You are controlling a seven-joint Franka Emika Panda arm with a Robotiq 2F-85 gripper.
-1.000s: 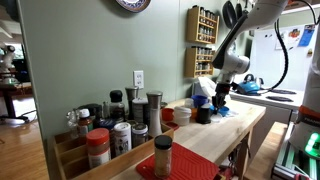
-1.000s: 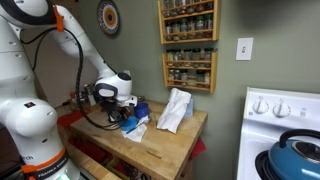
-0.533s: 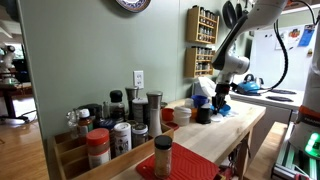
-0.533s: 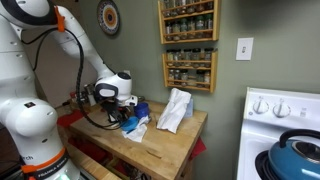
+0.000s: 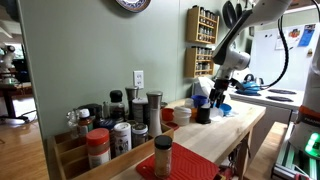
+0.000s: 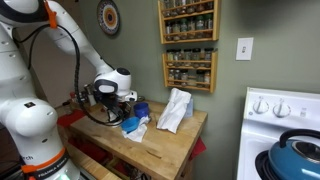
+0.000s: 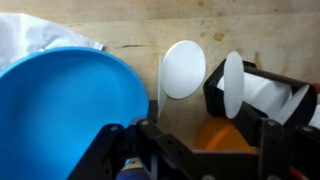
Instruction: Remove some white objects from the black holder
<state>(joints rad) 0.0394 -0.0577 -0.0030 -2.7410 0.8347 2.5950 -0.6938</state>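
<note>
Two white round-headed pieces (image 7: 183, 68) half hide the black holder (image 7: 213, 97). Fingers (image 7: 268, 150) spread apart; they hang slightly higher over the bench (image 7: 120, 25) than before.

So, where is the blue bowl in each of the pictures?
In an exterior view: the blue bowl is right of centre, near the black holder.
In an exterior view: left of centre, near the white cloth.
Wrist view: it fills the left half.
Shared landmark: the wooden counter.
</note>
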